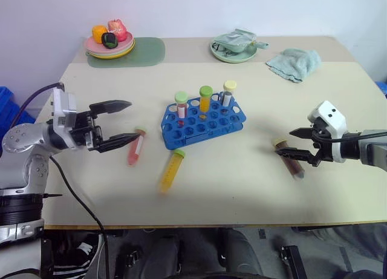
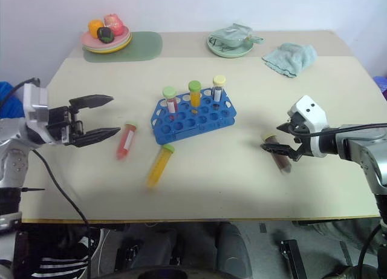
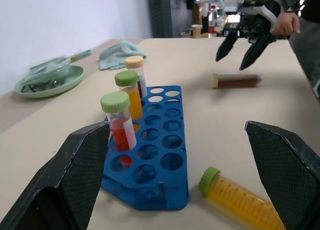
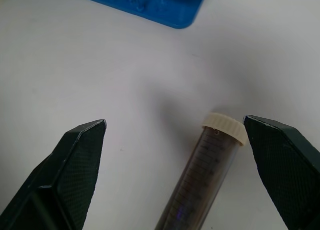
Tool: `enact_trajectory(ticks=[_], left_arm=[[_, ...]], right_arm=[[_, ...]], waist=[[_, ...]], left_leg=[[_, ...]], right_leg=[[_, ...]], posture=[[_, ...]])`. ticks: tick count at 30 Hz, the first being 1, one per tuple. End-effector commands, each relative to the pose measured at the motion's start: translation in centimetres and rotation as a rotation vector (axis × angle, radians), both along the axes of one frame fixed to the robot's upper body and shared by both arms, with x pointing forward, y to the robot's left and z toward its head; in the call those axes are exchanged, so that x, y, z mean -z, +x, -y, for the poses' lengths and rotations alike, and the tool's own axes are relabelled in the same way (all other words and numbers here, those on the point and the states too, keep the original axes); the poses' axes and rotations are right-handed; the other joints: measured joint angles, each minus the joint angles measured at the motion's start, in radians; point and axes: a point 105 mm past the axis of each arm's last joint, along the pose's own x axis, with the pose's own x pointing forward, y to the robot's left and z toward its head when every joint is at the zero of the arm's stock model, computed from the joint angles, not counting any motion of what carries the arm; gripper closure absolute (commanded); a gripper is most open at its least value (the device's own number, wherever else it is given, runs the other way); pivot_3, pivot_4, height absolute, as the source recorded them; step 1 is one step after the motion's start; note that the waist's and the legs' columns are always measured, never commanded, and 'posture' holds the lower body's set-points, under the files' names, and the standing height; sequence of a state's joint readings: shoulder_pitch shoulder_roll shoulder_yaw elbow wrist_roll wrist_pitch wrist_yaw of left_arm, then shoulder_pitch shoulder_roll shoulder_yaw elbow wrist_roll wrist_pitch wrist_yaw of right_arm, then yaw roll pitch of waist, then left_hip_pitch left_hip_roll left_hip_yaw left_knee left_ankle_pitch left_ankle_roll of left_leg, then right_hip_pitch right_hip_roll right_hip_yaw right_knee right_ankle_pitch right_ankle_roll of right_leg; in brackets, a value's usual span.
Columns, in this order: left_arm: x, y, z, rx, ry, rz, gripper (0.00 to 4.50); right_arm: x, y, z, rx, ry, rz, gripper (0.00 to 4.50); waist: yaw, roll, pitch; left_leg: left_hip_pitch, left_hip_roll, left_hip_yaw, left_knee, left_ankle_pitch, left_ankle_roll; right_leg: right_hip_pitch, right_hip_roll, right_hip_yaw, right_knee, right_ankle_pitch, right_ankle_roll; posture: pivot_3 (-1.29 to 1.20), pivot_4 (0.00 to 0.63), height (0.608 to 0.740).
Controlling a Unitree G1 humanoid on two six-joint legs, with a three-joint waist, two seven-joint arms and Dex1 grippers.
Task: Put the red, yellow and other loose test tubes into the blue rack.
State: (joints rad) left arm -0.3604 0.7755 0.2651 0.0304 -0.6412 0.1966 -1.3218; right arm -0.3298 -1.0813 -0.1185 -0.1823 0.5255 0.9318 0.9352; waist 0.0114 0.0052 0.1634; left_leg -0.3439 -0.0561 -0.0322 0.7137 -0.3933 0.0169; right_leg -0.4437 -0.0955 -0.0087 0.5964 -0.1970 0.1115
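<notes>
Three capped tubes stand in the glossy blue rack (image 1: 203,123), a grid of round holes, mid-tabletop (image 1: 242,182). Left tool (image 1: 120,120) and right tool (image 1: 291,141) both gape, empty.

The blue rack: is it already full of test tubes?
No, the blue rack holds three capped tubes along its far row, and most holes stand empty.
</notes>
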Motion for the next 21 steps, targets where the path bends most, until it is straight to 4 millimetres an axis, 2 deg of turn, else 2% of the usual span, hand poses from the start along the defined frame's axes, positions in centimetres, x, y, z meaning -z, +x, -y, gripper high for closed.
enact_trajectory(ticks=[1, 5, 12, 17, 21], left_arm=[[-0.8, -0.5, 0.1, 0.004, -0.004, 0.039, 0.09], [-0.6, -0.1, 0.4, 0.002, -0.024, 0.047, 0.09], [-1.2, 0.4, 2.3, 0.067, -0.041, 0.068, 0.09], [0.0, -0.9, 3.4, 0.136, -0.036, -0.003, 0.09], [0.3, -1.4, 4.1, 0.162, -0.040, -0.028, 0.09]], right_arm=[[-1.1, 0.3, -0.1, -0.010, -0.014, 0.038, 0.00], [-1.2, -0.1, 0.3, 0.018, -0.010, 0.045, 0.00], [-1.4, -0.3, 2.2, 0.058, -0.063, 0.074, 0.00], [-1.1, -0.7, 2.5, 0.043, -0.075, 0.042, 0.00], [-1.0, 0.0, 3.3, 0.072, -0.085, 0.044, 0.00]], waist=[[0.000, 0.000, 0.000], [0.001, 0.000, 0.000], [0.000, 0.000, 0.000], [-0.005, 0.000, 0.000], [-0.004, 0.000, 0.000]], left_leg=[[0.000, 0.000, 0.000, 0.000, 0.000, 0.000], [0.000, 0.000, 0.000, 0.000, 0.000, 0.000], [0.000, 0.000, 0.000, 0.000, 0.000, 0.000], [0.000, 0.000, 0.000, 0.000, 0.000, 0.000], [0.000, 0.000, 0.000, 0.000, 0.000, 0.000]], right_leg=[[0.000, 0.000, 0.000, 0.000, 0.000, 0.000], [0.000, 0.000, 0.000, 0.000, 0.000, 0.000], [0.000, 0.000, 0.000, 0.000, 0.000, 0.000], [0.000, 0.001, 0.000, 0.000, 0.000, 0.000], [0.000, 0.000, 0.000, 0.000, 0.000, 0.000]], posture=[[0.00, 0.150, 0.740], [0.00, 0.150, 0.740], [0.00, 0.150, 0.740], [0.00, 0.150, 0.740], [0.00, 0.150, 0.740]])
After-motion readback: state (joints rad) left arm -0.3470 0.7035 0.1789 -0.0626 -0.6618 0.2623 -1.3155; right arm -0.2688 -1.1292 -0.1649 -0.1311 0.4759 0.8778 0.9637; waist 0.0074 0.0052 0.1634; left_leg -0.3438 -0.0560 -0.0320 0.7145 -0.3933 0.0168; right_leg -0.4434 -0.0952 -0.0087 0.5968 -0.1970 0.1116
